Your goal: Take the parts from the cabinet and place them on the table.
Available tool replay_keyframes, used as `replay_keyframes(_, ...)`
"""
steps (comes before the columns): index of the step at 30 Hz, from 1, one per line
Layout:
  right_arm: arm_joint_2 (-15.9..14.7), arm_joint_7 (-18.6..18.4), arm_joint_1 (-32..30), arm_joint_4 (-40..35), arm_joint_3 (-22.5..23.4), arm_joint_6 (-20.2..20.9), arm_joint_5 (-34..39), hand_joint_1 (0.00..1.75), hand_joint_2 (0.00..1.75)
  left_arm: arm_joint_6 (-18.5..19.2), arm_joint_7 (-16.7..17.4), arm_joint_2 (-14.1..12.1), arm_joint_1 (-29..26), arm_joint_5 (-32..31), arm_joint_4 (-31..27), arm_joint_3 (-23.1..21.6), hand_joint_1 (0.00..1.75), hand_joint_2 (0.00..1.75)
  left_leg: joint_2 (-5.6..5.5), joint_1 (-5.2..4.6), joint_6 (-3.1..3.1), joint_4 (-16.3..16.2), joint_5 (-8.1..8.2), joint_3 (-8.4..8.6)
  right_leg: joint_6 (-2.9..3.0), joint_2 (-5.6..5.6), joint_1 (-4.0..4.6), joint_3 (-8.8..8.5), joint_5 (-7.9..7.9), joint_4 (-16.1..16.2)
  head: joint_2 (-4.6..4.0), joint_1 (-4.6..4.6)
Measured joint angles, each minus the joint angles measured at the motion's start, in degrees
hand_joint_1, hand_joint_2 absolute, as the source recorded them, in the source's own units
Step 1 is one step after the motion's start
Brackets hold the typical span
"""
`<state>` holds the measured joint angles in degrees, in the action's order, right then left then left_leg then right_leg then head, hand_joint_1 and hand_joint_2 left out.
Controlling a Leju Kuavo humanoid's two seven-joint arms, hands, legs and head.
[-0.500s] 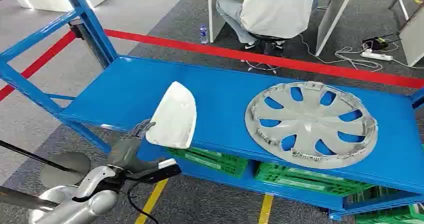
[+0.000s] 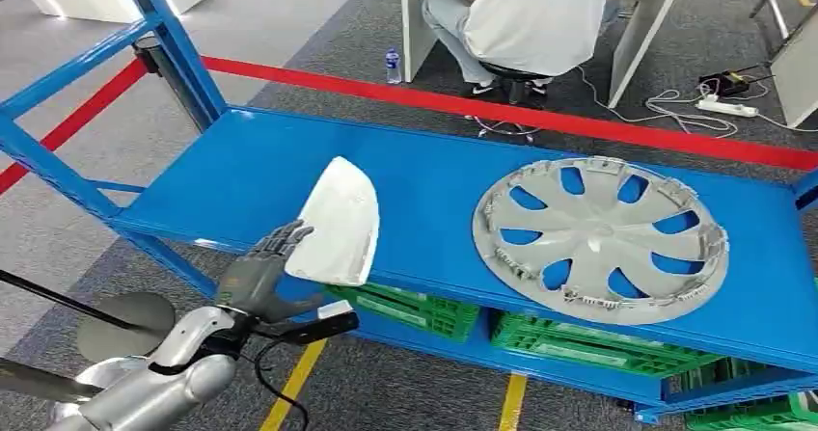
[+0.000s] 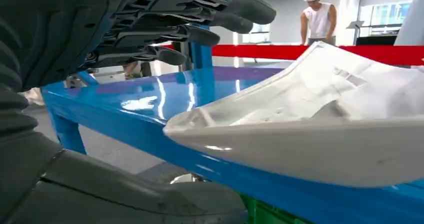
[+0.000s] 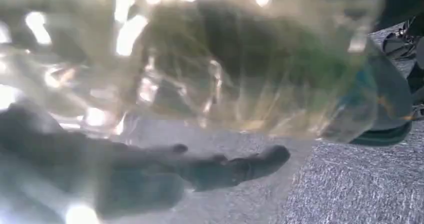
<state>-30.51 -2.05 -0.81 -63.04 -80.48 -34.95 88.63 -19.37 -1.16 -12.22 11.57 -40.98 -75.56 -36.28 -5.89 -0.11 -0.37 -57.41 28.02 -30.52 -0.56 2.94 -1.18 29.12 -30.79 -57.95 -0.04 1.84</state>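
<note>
The white moulded plastic shell part [image 2: 335, 221] lies at the front edge of the blue metal shelf [image 2: 251, 175], well apart from the grey plastic wheel cover [image 2: 600, 240] lying flat farther right. The left hand [image 2: 262, 269] sits just beside the shell's near end, fingers [image 3: 200, 13] spread and holding nothing. The right hand [image 4: 150, 176] is blurred behind a clear glare, so its state cannot be told.

Grey carpet floor [image 2: 386, 103] with yellow lines [image 2: 289, 392] near the bottom. A red barrier belt stretched above the floor behind the blue rack. White desk legs [image 2: 420, 16] farther back, a person sitting on a chair [image 2: 526, 16]. A small water bottle [image 2: 393, 65] on the floor. White cables and a power strip [image 2: 723, 105] at right. Bright windows [image 3: 390, 18] far off.
</note>
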Motion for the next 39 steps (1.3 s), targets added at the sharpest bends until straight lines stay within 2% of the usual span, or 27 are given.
replay_keyframes(31, 0.5, 0.0, 1.39, 2.01, -1.25, 1.44, 0.0, 0.0, 0.0, 1.11, 0.02, 3.1, 1.83, 0.39, 4.55, -2.69, 0.02, 1.75, 0.0, 0.0, 0.0, -0.01, 0.0, 0.0, 0.0, 0.0, -0.02, 0.0, 0.0, 0.0, 0.0, 0.0)
replay_keyframes(33, 0.57, 0.0, 1.49, 2.19, -1.29, 1.64, 0.0, 0.0, 0.0, 1.18, 0.11, 3.26, 1.95, -0.32, 4.83, -2.97, 0.79, 1.75, 0.0, 0.0, 0.0, -0.01, 0.0, 0.0, 0.0, 0.0, -0.02, 0.0, 0.0, 0.0, 0.0, 0.0)
replay_keyframes(34, 0.66, 0.0, 1.54, 2.34, -1.29, 1.9, 0.0, 0.0, 0.0, 1.22, 0.18, 3.3, 2.07, -0.72, 5.01, -3.24, 1.57, 1.75, 0.0, 0.0, 0.0, -0.01, 0.0, 0.0, -0.01, 0.0, -0.03, 0.0, 0.0, 0.0, 0.0, 0.0)
replay_keyframes(35, 0.7, 0.0, 1.59, 2.47, -1.29, 2.14, 0.0, 0.0, 0.0, 1.35, 0.26, 3.3, 2.14, -1.13, 5.07, -3.43, 1.75, 1.75, 0.0, 0.0, 0.0, -0.01, 0.0, 0.0, -0.01, 0.0, -0.03, 0.0, 0.0, 0.0, 0.0, 0.0)
replay_keyframes(39, 0.87, 0.0, 1.6, 2.8, -1.29, 2.32, 0.0, 0.0, 0.0, 1.79, 0.52, 3.28, 2.41, -1.64, 5.31, -3.85, 1.75, 1.75, 0.0, 0.0, 0.0, -0.01, 0.0, -0.01, -0.01, 0.0, -0.03, 0.0, 0.0, 0.0, 0.0, 0.0)
